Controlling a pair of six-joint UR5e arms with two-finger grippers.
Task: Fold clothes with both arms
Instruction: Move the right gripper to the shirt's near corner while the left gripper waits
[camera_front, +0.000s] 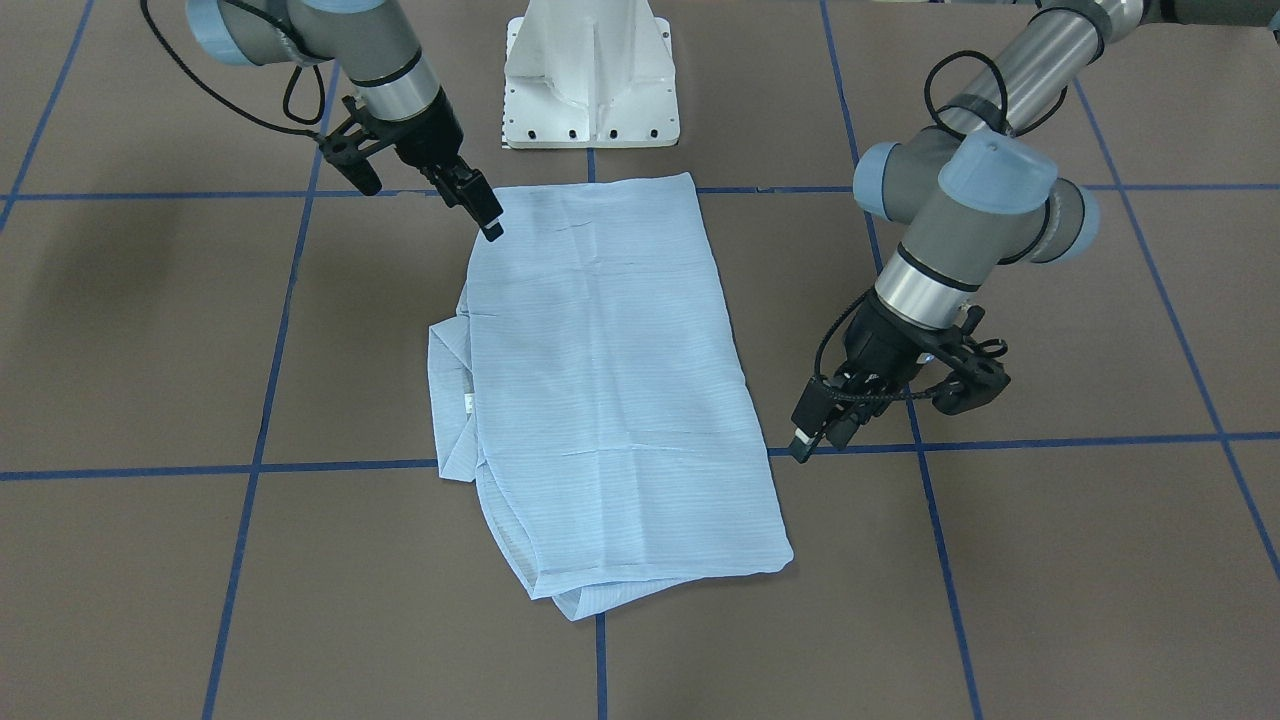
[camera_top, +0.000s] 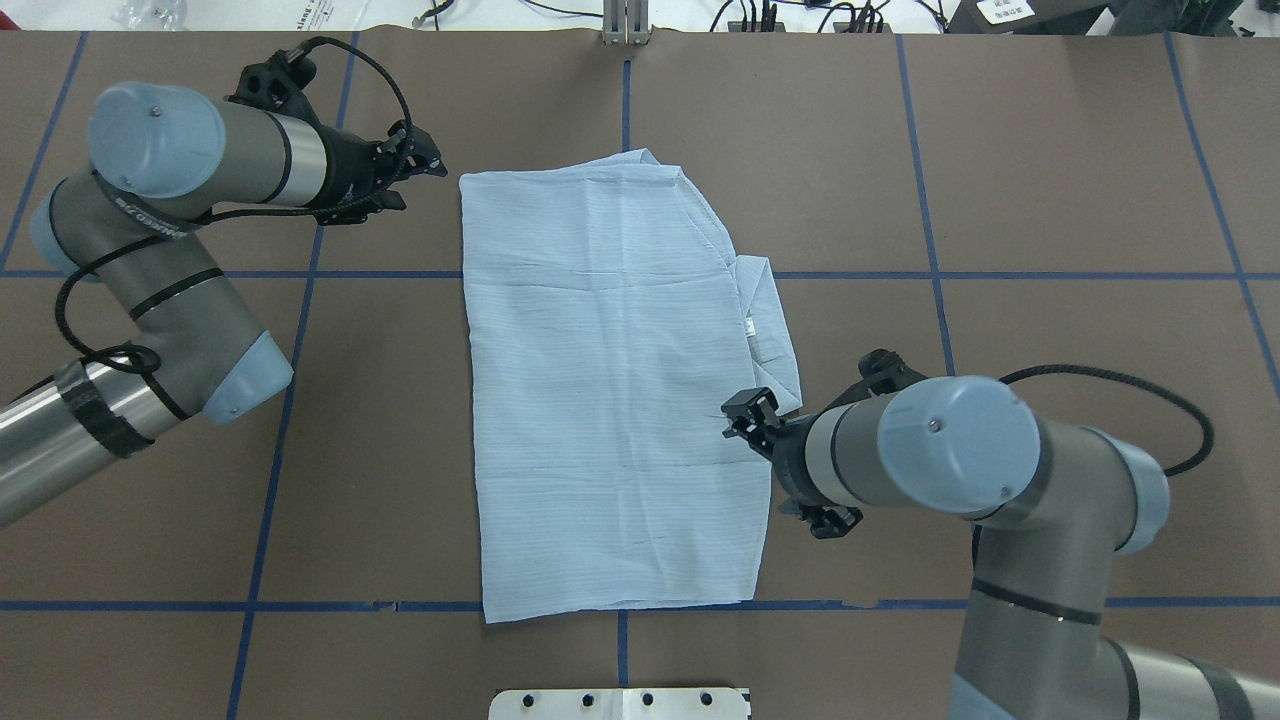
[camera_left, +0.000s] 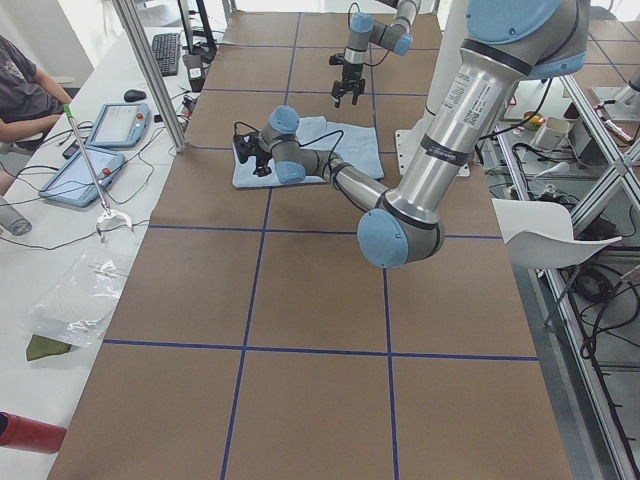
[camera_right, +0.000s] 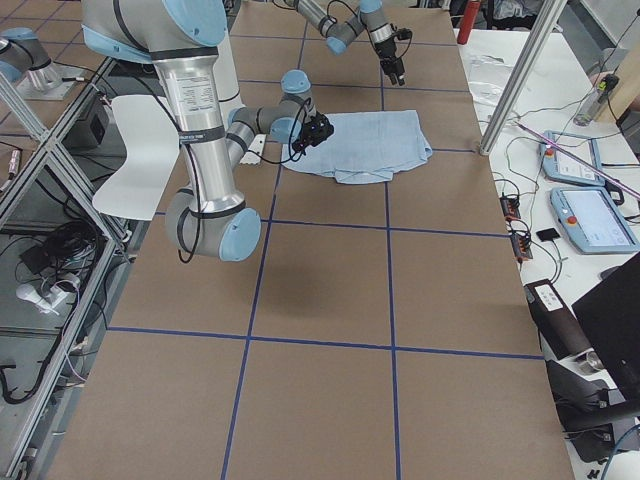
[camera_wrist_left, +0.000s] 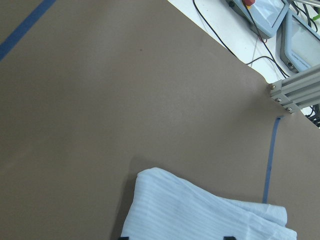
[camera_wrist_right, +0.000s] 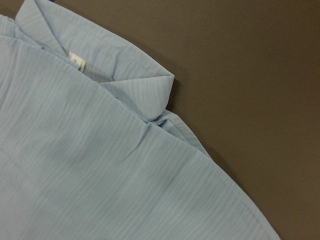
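A thin light-blue striped shirt is laid folded into a long rectangle at the middle of the brown bench. Its edge on the robot's left is seen to run straight, while on the right a pointed collar with a small white neck label juts out past the fold. At the far end, the lower layers are shown slightly beyond the top one.

The black left hand is held released, fingertips apart, just beside the far left corner. The black right hand is held over the right edge near the collar; it is wide open.

Bare bench, crossed by blue tape lines, is left on every side. A white pedestal base is seen close by at the near end.
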